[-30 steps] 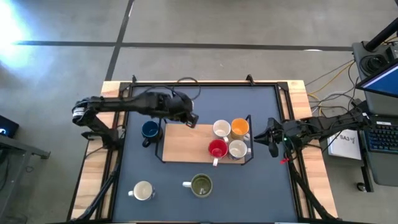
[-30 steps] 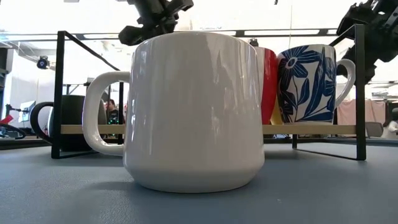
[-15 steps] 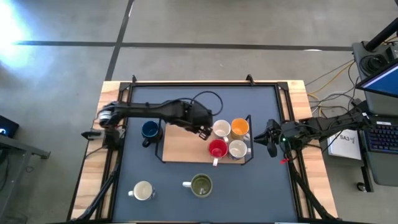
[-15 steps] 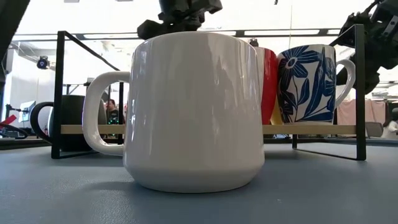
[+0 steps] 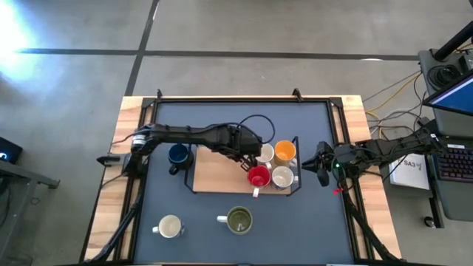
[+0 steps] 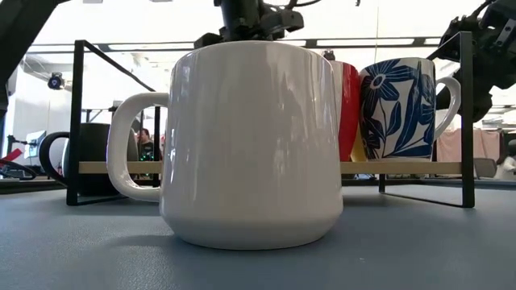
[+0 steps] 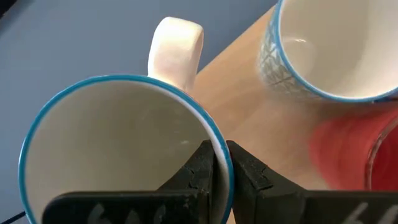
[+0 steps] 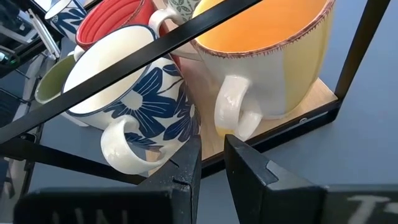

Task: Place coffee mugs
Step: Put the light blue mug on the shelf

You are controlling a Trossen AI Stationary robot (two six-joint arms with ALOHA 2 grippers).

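My left gripper (image 5: pixel 249 157) hangs over the wooden tray (image 5: pixel 218 176) of a black wire rack, shut on a cream mug with a blue rim (image 7: pixel 112 155). Close beside it on the tray stand a blue-rimmed white mug (image 7: pixel 329 50) and a red mug (image 5: pixel 258 176), with an orange mug (image 5: pixel 285 151) and a blue-flowered white mug (image 5: pixel 281 176) further right. A dark blue mug (image 5: pixel 177 154), a white mug (image 5: pixel 170 226) and an olive green mug (image 5: pixel 239 220) rest on the dark mat. My right gripper (image 5: pixel 318 164) waits at the rack's right end, its fingers a little apart, holding nothing. My left gripper pinches the cream mug's wall at the rim (image 7: pixel 214 138), one finger inside the cup and one outside, about a quarter way round from the handle (image 7: pixel 177 43). The fingers come from above, pointing steeply down. The mug stays upright, mouth up; whether its base touches the tray cannot be seen.
The rack's black bars (image 8: pixel 155 43) fence the tray on its right end and corners. The tray's left half (image 5: pixel 214 166) is bare wood. Cables and a laptop (image 5: pixel 451 103) sit off the table's right side.
My left gripper has carried the cream mug toward the table's right edge and slightly down, from the tray's far left corner to just beside the white and red mugs, rolling its wrist on the way. It has stayed shut on the mug.
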